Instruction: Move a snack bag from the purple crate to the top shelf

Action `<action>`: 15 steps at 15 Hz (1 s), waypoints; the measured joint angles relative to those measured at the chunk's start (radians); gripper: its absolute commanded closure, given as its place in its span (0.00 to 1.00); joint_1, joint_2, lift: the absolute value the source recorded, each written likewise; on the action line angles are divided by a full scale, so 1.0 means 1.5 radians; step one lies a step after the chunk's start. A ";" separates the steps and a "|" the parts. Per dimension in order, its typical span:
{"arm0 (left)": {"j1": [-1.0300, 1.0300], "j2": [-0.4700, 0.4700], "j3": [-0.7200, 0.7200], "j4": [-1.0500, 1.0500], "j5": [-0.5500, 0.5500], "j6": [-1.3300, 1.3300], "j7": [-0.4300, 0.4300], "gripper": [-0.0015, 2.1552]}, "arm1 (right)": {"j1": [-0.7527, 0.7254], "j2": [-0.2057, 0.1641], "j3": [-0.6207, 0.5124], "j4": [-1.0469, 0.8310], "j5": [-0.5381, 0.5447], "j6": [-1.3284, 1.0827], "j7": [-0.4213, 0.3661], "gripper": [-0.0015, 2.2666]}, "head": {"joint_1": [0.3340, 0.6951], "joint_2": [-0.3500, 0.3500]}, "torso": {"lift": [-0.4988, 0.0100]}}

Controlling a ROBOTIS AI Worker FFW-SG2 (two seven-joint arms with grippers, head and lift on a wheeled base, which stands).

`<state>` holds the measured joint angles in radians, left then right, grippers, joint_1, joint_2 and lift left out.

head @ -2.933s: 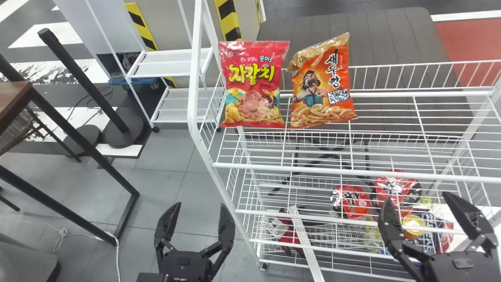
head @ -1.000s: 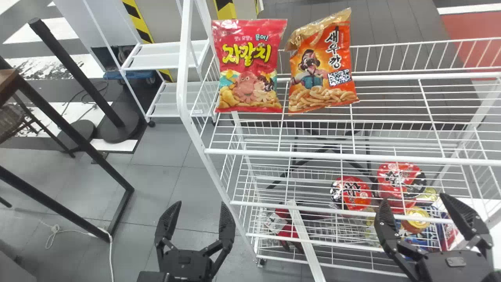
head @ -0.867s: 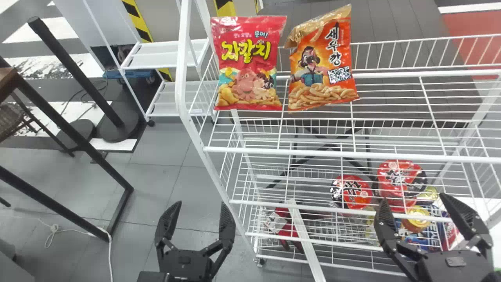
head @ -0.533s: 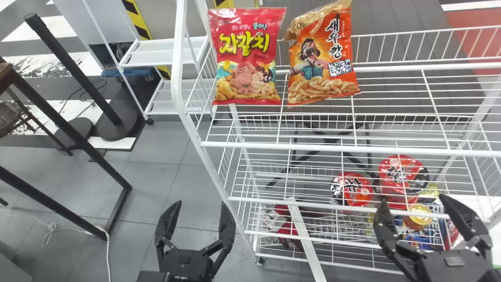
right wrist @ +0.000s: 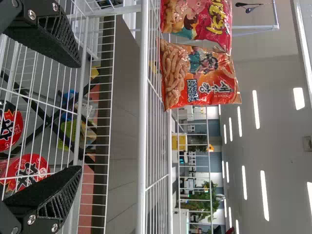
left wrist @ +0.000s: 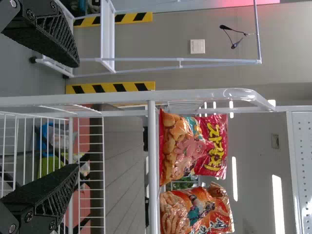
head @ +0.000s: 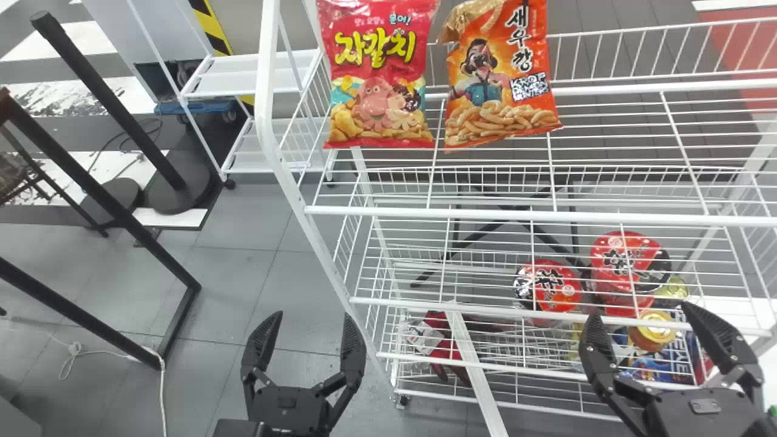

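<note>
Two snack bags on the top shelf, both grippers empty

At the top centre of the head view, we find a red octopus snack bag (head: 376, 73) and an orange shrimp cracker bag (head: 501, 73) upright, side by side, on the top shelf (head: 516, 214) of a white wire rack. We cannot tell whether either is the bag to be moved. With nothing being carried, we judge this to be either the approach to a pick-up or the finish. If a bag is to be fetched, the next move calls for lining up on that bag and lowering one gripper around it.

The left gripper (head: 314, 316), bottom and left of centre, has its fingers wide apart, holding and touching nothing. The right gripper (head: 641, 312), lower right, is spread just as wide and empty, overlapping our view of the lower shelves.
</note>
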<state>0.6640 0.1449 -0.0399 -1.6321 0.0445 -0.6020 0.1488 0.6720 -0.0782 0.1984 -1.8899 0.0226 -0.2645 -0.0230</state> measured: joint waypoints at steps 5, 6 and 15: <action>-0.001 0.000 0.000 0.001 0.000 0.000 0.001 0.04 | 0.001 0.000 0.002 0.000 0.003 -0.002 -0.004 0.03 | 1.00 0.82 | 0.68; -0.001 0.000 0.001 0.002 0.000 0.000 0.001 0.04 | 0.001 0.000 0.002 0.000 0.004 -0.002 -0.004 0.03 | 1.00 0.82 | 0.67; 0.000 -0.002 0.001 0.002 0.001 -0.004 0.001 0.04 | 0.000 -0.001 0.002 0.001 0.008 -0.002 -0.004 0.03 | 1.00 0.83 | 0.60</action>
<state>0.6639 0.1419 -0.0383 -1.6291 0.0457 -0.6082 0.1503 0.6721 -0.0791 0.2016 -1.8884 0.0346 -0.2676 -0.0297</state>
